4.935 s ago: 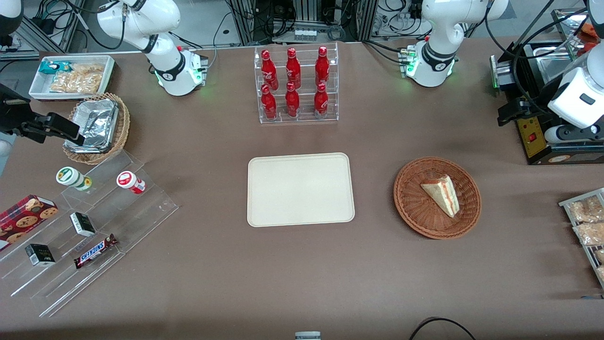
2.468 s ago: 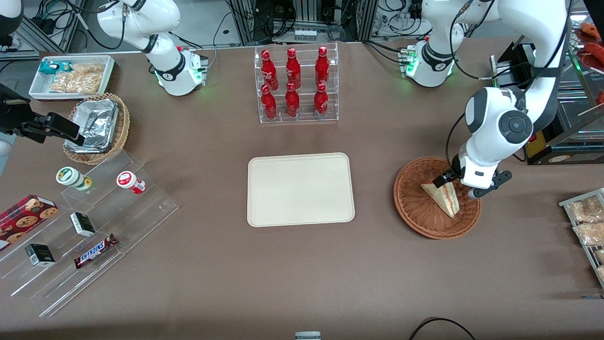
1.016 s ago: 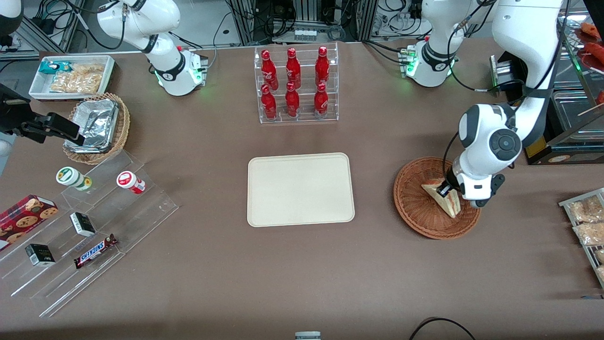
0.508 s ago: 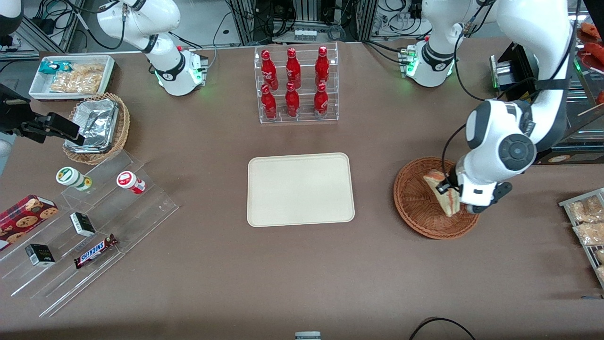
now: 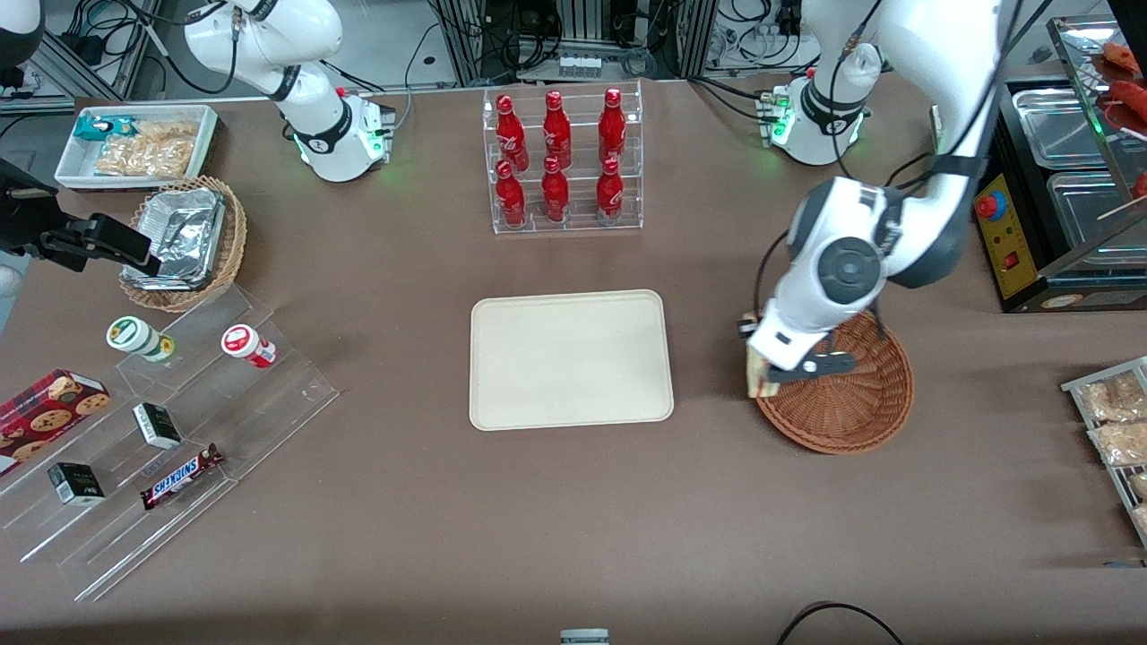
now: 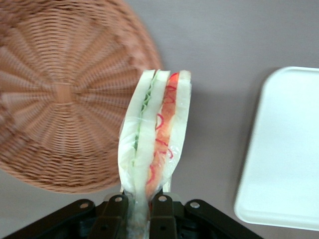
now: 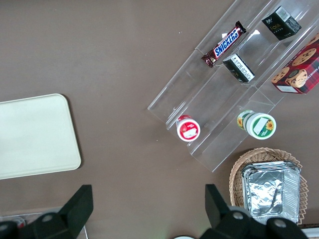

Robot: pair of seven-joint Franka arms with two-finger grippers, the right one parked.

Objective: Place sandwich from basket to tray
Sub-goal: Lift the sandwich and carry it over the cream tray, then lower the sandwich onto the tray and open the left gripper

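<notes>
Now that the sandwich (image 6: 155, 134) has left the basket (image 6: 60, 94), clamped upright in the jaws of the gripper (image 6: 135, 215), only carriage to the tray (image 5: 570, 359) remains.

From the front, the working arm's wrist covers most of the sandwich (image 5: 757, 376), the gripper (image 5: 763, 381) and part of the basket (image 5: 851, 403). In the left wrist view the basket (image 6: 55, 94) and tray (image 6: 284, 159) run off the frame, and the sandwich's (image 6: 154, 139) clamped end disappears between the fingers (image 6: 113, 216).
</notes>
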